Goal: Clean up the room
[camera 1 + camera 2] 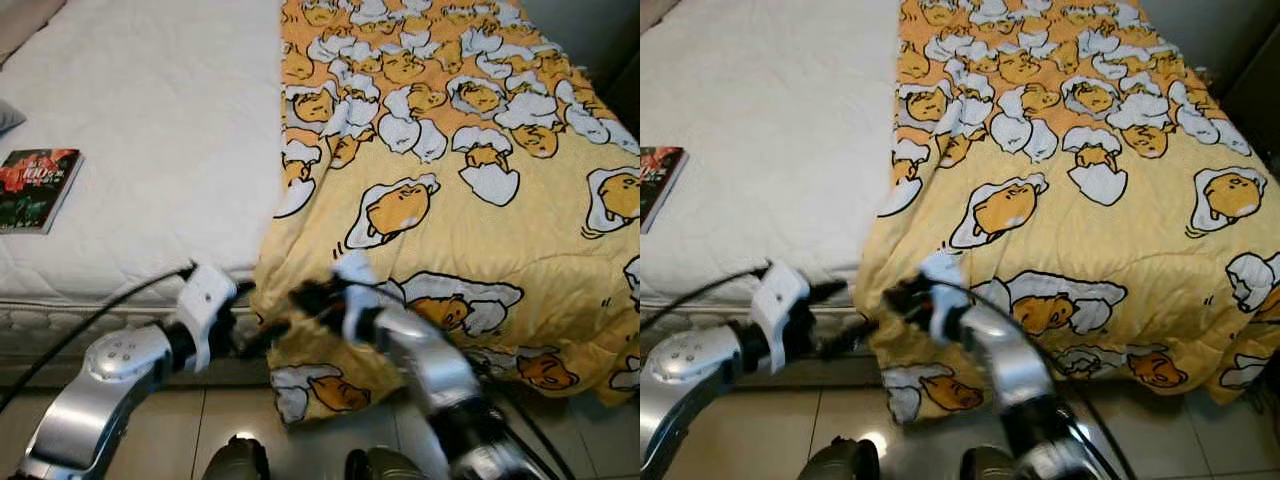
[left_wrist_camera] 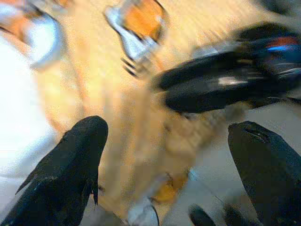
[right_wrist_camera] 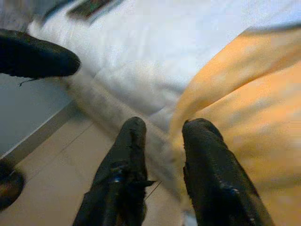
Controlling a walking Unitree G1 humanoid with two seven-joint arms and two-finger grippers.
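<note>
A yellow blanket (image 1: 450,190) printed with egg characters covers the right part of a white mattress (image 1: 150,130), and its corner hangs over the front edge of the bed. My left gripper (image 1: 262,312) is open beside that hanging corner, just left of it; in the left wrist view its fingers (image 2: 70,160) stand wide apart around blurred blanket cloth. My right gripper (image 1: 305,298) reaches in from the right and meets the same corner. In the right wrist view its fingers (image 3: 131,141) are nearly together, and I see nothing between them.
A book (image 1: 35,188) with a dark red cover lies on the left of the mattress. A grey pillow corner (image 1: 6,115) shows at the far left. Pale tiled floor (image 1: 560,440) runs below the bed, with my feet (image 1: 235,462) on it.
</note>
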